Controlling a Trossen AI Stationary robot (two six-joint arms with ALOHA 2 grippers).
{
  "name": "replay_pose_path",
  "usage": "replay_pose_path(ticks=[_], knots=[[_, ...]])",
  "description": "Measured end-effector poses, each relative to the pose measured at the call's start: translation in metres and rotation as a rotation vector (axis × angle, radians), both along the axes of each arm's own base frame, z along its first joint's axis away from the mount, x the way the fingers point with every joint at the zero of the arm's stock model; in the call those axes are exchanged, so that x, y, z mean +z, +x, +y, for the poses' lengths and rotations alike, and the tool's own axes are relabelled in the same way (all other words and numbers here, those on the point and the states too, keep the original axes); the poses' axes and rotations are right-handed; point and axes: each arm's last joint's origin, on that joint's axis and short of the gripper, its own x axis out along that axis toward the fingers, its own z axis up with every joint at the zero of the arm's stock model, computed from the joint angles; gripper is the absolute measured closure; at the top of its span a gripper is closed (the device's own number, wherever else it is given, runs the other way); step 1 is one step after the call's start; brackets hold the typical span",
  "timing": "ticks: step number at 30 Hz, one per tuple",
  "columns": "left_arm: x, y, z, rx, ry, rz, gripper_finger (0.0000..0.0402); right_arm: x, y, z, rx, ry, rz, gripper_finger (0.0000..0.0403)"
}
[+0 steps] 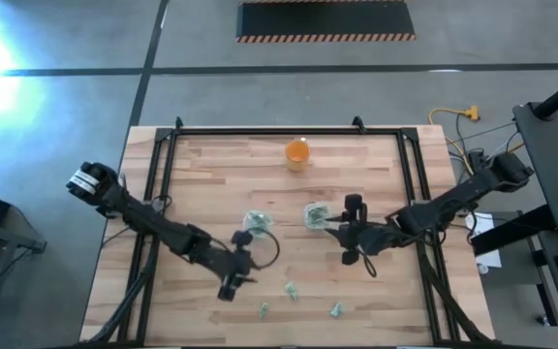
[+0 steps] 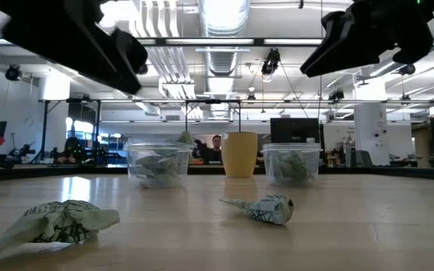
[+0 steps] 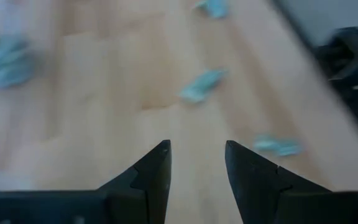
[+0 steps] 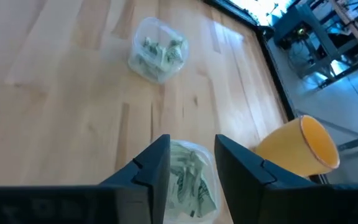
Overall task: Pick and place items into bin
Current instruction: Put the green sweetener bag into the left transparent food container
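Observation:
Three loose items, pale green wrinkly pieces, lie on the wooden table near its front edge (image 1: 291,291) (image 1: 263,310) (image 1: 336,310); two of them show close up in the low view (image 2: 266,209) (image 2: 59,222). More pieces fill two clear tubs (image 1: 258,222) (image 1: 316,215) standing mid-table. My left gripper (image 3: 197,155) hovers open above the bare table just left of the loose pieces (image 1: 243,281), with one piece (image 3: 202,86) ahead of it. My right gripper (image 4: 192,152) is open above the right tub (image 4: 188,180), raised clear of it, with nothing between its fingers (image 1: 329,223).
An orange cup (image 1: 297,153) stands upright near the table's far edge, behind the tubs (image 2: 239,154). A black frame rail (image 1: 260,132) runs round the table's far and side edges. Bare wood lies between the tubs and the loose pieces.

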Motion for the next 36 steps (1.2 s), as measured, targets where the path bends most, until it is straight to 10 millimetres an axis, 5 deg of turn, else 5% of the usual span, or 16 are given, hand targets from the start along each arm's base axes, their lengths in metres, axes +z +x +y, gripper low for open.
replay_pose_path(ticks=[13, 25, 36], knots=[[-0.024, 0.006, -0.057, -0.140, -0.142, -0.087, 0.0267, -0.003, 0.000, 0.000, -0.001, -0.010, 0.021, 0.0301], [-0.069, 0.020, -0.068, -0.023, -0.232, 0.037, 0.0267, -0.003, 0.000, 0.000, -0.004, -0.004, 0.017, 0.0302], [-0.076, 0.023, -0.070, -0.015, -0.245, 0.037, 0.0267, -0.003, 0.000, 0.000, -0.008, 0.001, 0.015, 0.0300]])
